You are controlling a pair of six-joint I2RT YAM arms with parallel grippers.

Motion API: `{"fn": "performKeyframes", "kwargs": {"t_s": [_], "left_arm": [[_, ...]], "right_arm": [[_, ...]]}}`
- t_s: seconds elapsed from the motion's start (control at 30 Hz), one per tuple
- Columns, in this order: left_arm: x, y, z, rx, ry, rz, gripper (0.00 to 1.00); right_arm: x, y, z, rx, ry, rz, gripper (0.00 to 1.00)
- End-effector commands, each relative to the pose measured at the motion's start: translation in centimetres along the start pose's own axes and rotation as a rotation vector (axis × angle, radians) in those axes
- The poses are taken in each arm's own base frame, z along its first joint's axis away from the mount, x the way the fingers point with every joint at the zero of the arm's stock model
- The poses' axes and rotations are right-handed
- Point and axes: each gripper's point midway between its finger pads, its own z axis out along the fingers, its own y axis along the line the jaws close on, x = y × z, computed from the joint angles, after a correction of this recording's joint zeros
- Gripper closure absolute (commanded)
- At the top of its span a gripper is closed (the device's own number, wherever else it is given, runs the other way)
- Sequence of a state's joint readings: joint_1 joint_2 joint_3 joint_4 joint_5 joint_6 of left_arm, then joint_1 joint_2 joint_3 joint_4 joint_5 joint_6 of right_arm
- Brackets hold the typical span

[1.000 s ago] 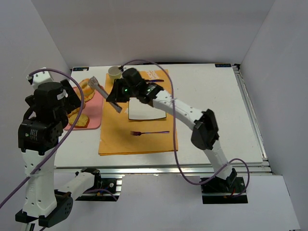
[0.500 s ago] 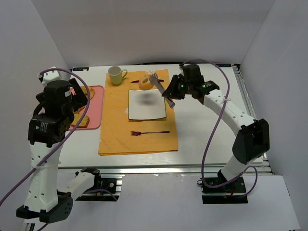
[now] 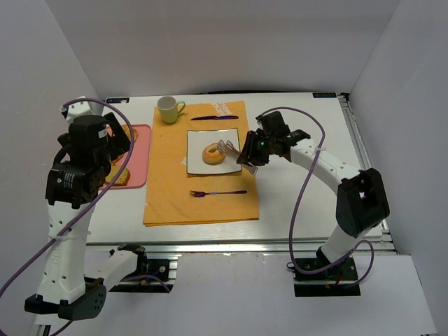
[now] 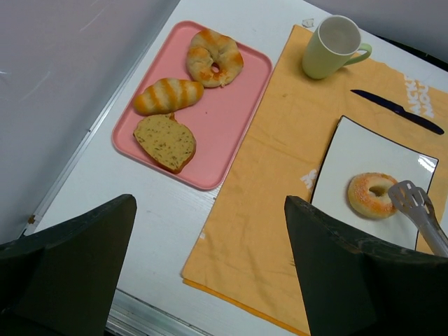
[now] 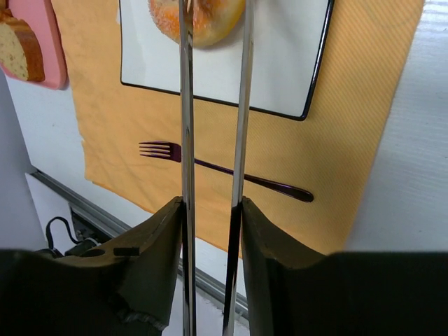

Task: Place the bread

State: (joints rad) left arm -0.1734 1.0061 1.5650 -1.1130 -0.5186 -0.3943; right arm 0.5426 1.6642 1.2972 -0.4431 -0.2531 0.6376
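Note:
The bread, a small golden ring with a paler top, lies on the white square plate; it also shows in the left wrist view and at the top of the right wrist view. My right gripper is opening around metal tongs, and it also shows in the top view. The tongs' tips are at the bread's right edge. I cannot tell if they still pinch it. My left gripper is open and empty, held high over the pink tray.
A pink tray at the left holds a striped ring bread, a striped roll and a brown slice. On the orange mat are a green mug, a dark knife and a fork.
My right arm carried the bread in the tongs from the pink tray, across the mat's far side, down onto the white plate. My left arm shifted slightly.

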Motion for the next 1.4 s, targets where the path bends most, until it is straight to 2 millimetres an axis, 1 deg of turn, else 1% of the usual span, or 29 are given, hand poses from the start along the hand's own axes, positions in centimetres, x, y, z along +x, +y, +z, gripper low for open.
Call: {"fn": "performKeyframes", "kwargs": {"t_s": [0.0, 0.03, 0.13, 0.33, 0.4, 0.5, 0.6, 0.63, 0.67, 0.7, 0.73, 0.77, 0.83, 0.87, 0.9, 0.93, 0.97, 1.07, 1.1, 1.17, 1.2, 1.27, 1.3, 1.37], "left_arm": [[-0.1, -0.2, -0.2, 0.017, -0.012, -0.025, 0.02], [-0.1, -0.2, -0.2, 0.016, -0.010, -0.024, 0.02], [0.0, -0.1, -0.2, 0.016, -0.011, -0.025, 0.02], [-0.2, -0.2, -0.3, 0.020, -0.022, -0.039, 0.02], [0.0, -0.2, -0.2, 0.020, -0.019, -0.041, 0.02], [0.0, -0.2, -0.3, 0.026, -0.024, -0.046, 0.02], [0.0, -0.3, -0.2, 0.028, -0.023, -0.044, 0.02], [0.1, -0.4, -0.1, 0.031, -0.022, -0.044, 0.02], [0.1, -0.5, 0.0, 0.031, -0.021, -0.043, 0.02], [0.2, -0.5, -0.1, 0.033, -0.019, -0.042, 0.02], [0.3, -0.6, 0.1, 0.039, -0.017, -0.040, 0.02], [0.4, -0.7, 0.1, 0.045, -0.015, -0.040, 0.03], [0.8, -1.4, 0.5, 0.070, 0.000, -0.041, 0.03], [1.2, -1.6, 0.7, 0.077, 0.011, -0.038, 0.03], [1.5, -1.8, 0.9, 0.084, 0.018, -0.039, 0.03], [1.6, -2.1, 1.1, 0.094, 0.022, -0.046, 0.03], [2.1, -2.4, 1.3, 0.108, 0.035, -0.044, 0.03], [2.7, -3.0, 1.8, 0.129, 0.053, -0.040, 0.03], [2.9, -3.2, 2.1, 0.129, 0.061, -0.036, 0.03], [3.1, -3.5, 2.2, 0.144, 0.066, -0.037, 0.03], [3.3, -3.8, 2.5, 0.150, 0.071, -0.037, 0.03], [3.7, -4.2, 2.8, 0.161, 0.083, -0.040, 0.03], [4.1, -4.3, 2.9, 0.168, 0.094, -0.039, 0.03], [4.4, -4.5, 3.2, 0.172, 0.104, -0.042, 0.03]], "right_arm": [[-1.3, 0.8, -0.8, -0.025, -0.055, -0.040, 0.57], [-1.4, 0.8, -1.0, -0.023, -0.060, -0.042, 0.54], [-2.1, 0.9, -1.7, -0.005, -0.088, -0.053, 0.51], [-3.7, 1.7, -3.8, 0.015, -0.161, -0.071, 0.48], [-4.4, 2.3, -4.9, 0.012, -0.199, -0.077, 0.48], [-5.0, 2.5, -6.4, 0.025, -0.237, -0.075, 0.48], [-5.4, 2.3, -8.1, 0.045, -0.272, -0.067, 0.48], [-5.4, 1.3, -8.6, 0.093, -0.285, -0.058, 0.48], [-5.7, 0.9, -9.9, 0.110, -0.315, -0.052, 0.48], [-6.0, -0.2, -10.6, 0.155, -0.344, -0.042, 0.48], [-5.8, -1.9, -11.6, 0.213, -0.376, -0.032, 0.48], [-6.1, -3.9, -12.4, 0.258, -0.395, 0.000, 0.48], [-5.8, -6.8, -13.9, 0.328, -0.427, 0.035, 0.48], [-5.2, -9.6, -14.0, 0.383, -0.410, 0.050, 0.48], [-4.9, -10.9, -14.1, 0.408, -0.400, 0.053, 0.48], [-4.4, -12.0, -14.1, 0.429, -0.386, 0.052, 0.48], [-3.5, -13.8, -13.7, 0.468, -0.353, 0.046, 0.48], [-1.5, -15.9, -12.4, 0.503, -0.280, 0.034, 0.48], [-0.3, -16.8, -11.5, 0.507, -0.244, 0.030, 0.48], [1.3, -17.2, -10.3, 0.487, -0.195, 0.046, 0.48], [2.6, -17.8, -9.4, 0.485, -0.168, 0.063, 0.48], [3.7, -18.2, -8.8, 0.486, -0.153, 0.072, 0.48], [4.8, -18.8, -8.4, 0.496, -0.133, 0.090, 0.47], [5.7, -19.2, -8.0, 0.496, -0.107, 0.098, 0.43]]}}
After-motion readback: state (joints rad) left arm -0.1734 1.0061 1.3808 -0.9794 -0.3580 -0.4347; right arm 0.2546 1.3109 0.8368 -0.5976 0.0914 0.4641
